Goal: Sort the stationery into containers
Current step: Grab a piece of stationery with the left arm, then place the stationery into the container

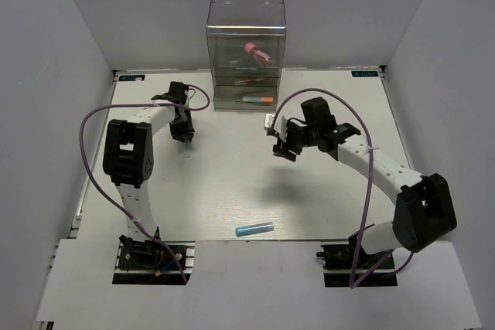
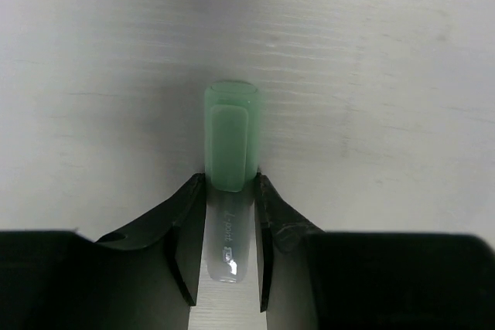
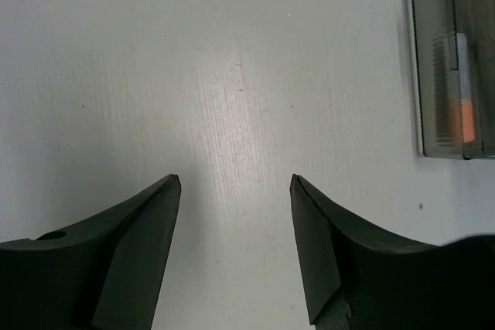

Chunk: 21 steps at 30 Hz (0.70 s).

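The left gripper (image 2: 230, 182) has its two dark fingers (image 2: 184, 218) drawn in narrow, pressed against either side of a green-capped marker (image 2: 230, 125) that lies flat on the white table (image 2: 371, 75). The marker runs straight out between the jaws. Its clear, frosted barrel sits in the slot between the fingers, and its pale mint cap, with a flat clip on top, sticks out just past the fingertips. Grey lettering runs along the barrel. It seems to end in "point", with a small dark mark below it, and the rest is too blurred to read. The right gripper (image 3: 236, 179) stands wide, with nothing between its fingers, over bare table. Ahead of its jaws and off to the right is a corner of the drawer box (image 3: 424, 52), smoky and see-through, with an orange-and-grey marker (image 3: 462, 117) lying inside. Seen from above, the box is tall and clear with dark-tinted drawers stacked in it. It stands beyond both grippers and between them, the left jaws off its left front corner and the right jaws off its right one. A pink tube (image 1: 257, 52) lies in the top drawer. A light blue marker (image 1: 254, 229) lies alone well behind both jaws, near the table's near edge. Small blue labels (image 1: 131, 77) at the far corners are too small to read.
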Each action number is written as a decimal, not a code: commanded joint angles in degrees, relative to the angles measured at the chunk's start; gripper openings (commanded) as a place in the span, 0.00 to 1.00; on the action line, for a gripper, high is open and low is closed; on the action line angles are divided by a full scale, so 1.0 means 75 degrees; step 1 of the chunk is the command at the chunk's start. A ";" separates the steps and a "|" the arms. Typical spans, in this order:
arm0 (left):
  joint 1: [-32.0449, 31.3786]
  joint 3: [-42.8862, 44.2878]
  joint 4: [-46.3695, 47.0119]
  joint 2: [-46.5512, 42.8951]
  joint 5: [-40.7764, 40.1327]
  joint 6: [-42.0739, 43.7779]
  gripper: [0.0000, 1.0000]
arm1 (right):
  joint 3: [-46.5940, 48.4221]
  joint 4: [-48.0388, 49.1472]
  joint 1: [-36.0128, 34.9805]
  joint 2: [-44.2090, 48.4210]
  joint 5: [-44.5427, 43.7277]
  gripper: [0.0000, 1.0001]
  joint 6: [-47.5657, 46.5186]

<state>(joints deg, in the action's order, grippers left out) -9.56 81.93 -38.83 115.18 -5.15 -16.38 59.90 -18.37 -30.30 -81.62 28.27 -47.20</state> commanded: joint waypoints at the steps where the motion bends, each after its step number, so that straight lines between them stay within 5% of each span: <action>1: -0.0212 -0.0015 0.0454 -0.0684 0.1443 -0.0136 0.14 | -0.0298 -0.0304 0.0115 0.0370 0.0683 0.65 -0.0233; 8: -0.0213 -0.0610 0.3228 -0.1657 0.4118 -0.1984 0.11 | -0.0650 -0.0328 0.0220 0.0547 0.1058 0.56 -0.0328; 10: -0.0213 -0.0856 0.4586 -0.1751 0.4552 -0.3260 0.08 | -0.0685 -0.0305 0.0244 0.0571 0.1105 0.39 -0.0328; 12: -0.0213 -0.1336 0.6150 -0.1751 0.4484 -0.4790 0.04 | -0.0697 -0.0304 0.0279 0.0606 0.1129 0.18 -0.0281; 14: -0.0295 -0.1944 0.7176 -0.1751 0.4169 -0.5803 0.00 | -0.0697 -0.0246 0.0302 0.0664 0.1129 0.09 -0.0234; 16: -0.0295 -0.2413 0.8613 -0.1751 0.3606 -0.7228 0.00 | -0.0721 -0.0234 0.0303 0.0676 0.1129 0.08 -0.0199; 21: -0.0448 -0.2231 0.9911 -0.1027 0.2296 -0.9144 0.00 | -0.0873 -0.0176 0.0396 0.0875 0.1106 0.14 -0.0129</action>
<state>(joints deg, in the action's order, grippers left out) -12.16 63.24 22.13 106.37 18.92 -70.26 54.39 -20.71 -27.94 -77.41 34.94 -48.60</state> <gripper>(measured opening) 0.378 0.129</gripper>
